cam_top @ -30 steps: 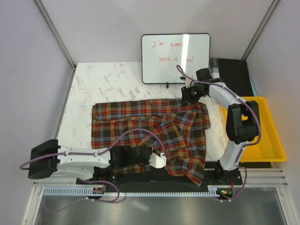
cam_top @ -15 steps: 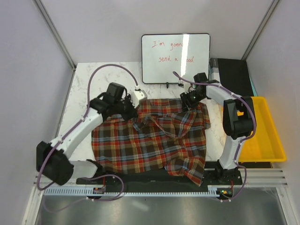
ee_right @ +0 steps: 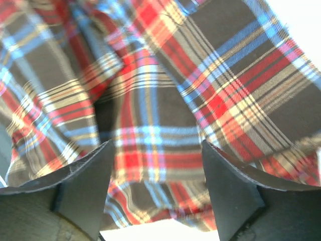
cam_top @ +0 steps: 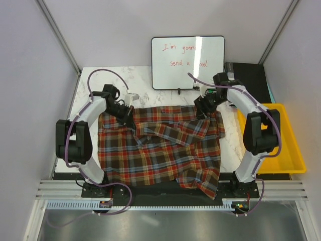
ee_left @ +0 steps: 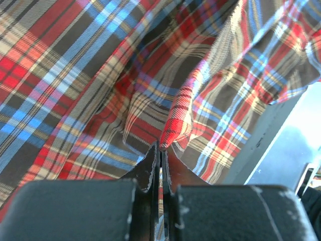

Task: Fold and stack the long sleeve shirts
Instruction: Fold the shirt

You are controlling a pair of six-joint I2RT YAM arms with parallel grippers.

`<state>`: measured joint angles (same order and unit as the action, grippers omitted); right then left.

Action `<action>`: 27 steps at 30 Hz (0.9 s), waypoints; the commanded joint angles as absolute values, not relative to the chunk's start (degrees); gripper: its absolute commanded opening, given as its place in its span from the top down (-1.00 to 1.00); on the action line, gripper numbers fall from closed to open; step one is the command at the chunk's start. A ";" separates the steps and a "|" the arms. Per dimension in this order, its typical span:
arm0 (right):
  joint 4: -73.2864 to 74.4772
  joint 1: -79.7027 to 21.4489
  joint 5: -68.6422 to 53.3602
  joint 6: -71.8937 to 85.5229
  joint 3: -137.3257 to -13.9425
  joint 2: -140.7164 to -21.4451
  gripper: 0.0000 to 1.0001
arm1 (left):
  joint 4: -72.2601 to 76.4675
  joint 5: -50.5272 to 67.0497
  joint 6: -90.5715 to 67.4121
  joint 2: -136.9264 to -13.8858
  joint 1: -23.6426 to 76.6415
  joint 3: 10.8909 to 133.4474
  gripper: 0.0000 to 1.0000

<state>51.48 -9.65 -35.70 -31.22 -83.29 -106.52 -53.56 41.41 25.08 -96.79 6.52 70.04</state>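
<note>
Left gripper (cam_top: pixel 127 118) swung from near edge of bench (cam_top: pixel 100 80) to far-left side over last second; right gripper (cam_top: pixel 204 107) barely shifted near far-right corner, fingers now spread.

Left: jaws pinched tight on raised fold of long sleeve shirt (cam_top: pixel 160 155).
Right: wide apart, plaid cloth in gap, nothing clamped.

Shirt: rumpled across bench centre, one corner drooping over near edge.

Risks:
- only one side gripped, so pull by left alone likely drags and skews whole shirt
- thin pinch may slip
- loose sleeve could bunch under fold
</note>
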 commanded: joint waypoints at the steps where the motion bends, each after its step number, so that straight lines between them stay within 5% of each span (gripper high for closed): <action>1: 56.78 -9.23 -42.53 -39.98 -81.05 -96.95 -0.69 | -55.46 45.26 23.91 -94.66 6.77 72.68 0.97; 9: 43.46 -12.66 -44.91 -31.94 -73.92 -94.48 -0.77 | -59.40 47.02 27.58 -86.86 11.85 74.01 0.96; 15: 34.63 -13.62 -48.95 -13.91 -85.68 -105.90 -0.28 | -61.78 40.70 31.29 -69.56 24.68 69.62 0.96; 22: 39.10 -19.42 -48.87 -19.66 -84.21 -108.98 0.22 | -63.71 26.05 29.62 -62.75 45.83 68.99 0.97; 27: 46.57 -23.81 -46.59 -27.76 -80.51 -110.56 0.24 | -65.92 21.88 27.25 -65.74 54.14 73.91 0.97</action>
<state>40.51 -21.32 -46.44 -20.78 -83.24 -108.88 -63.26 27.79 28.53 -63.37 50.43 70.17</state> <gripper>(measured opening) 0.378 0.026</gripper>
